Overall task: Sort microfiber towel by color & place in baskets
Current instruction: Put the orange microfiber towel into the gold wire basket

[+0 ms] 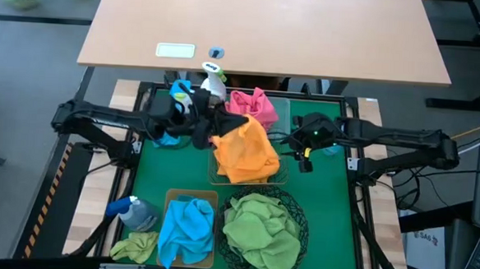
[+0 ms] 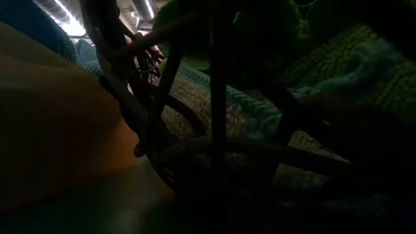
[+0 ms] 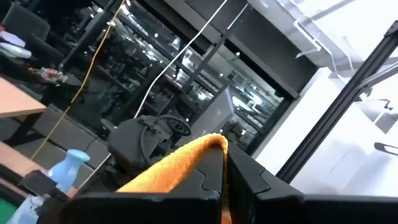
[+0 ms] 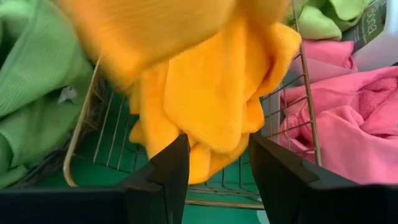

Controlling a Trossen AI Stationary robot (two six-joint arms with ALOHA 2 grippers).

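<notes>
An orange towel [image 1: 246, 148] hangs from my left gripper [image 1: 209, 137] over a pale wire basket [image 4: 104, 134] in the middle of the green mat. My left gripper [image 3: 222, 168] is shut on the towel. My right gripper [image 4: 217, 180] is open on the towel's right side [image 1: 301, 148], and the towel's lower folds [image 4: 208, 118] hang just beyond its fingertips. A pink towel [image 1: 254, 106] lies in a clear basket behind. A blue towel [image 1: 187, 226] fills the tan bin, and a green towel [image 1: 261, 228] fills the round black basket. My left gripper pinches a bunched fold at the orange towel's top [image 3: 208, 146] between its two fingers, coming level from the table's left. The towel is lifted and hangs down to the right of the fingers, over the wire basket. One layer or several, I cannot tell.
Spray bottles stand at the mat's far left [image 1: 181, 92], far middle [image 1: 213, 80] and near left [image 1: 135, 212]. A small green towel [image 1: 135, 246] lies at the near-left corner. The black wire basket [image 2: 214, 156] fills the low view. A wooden table [image 1: 311, 31] stands beyond.
</notes>
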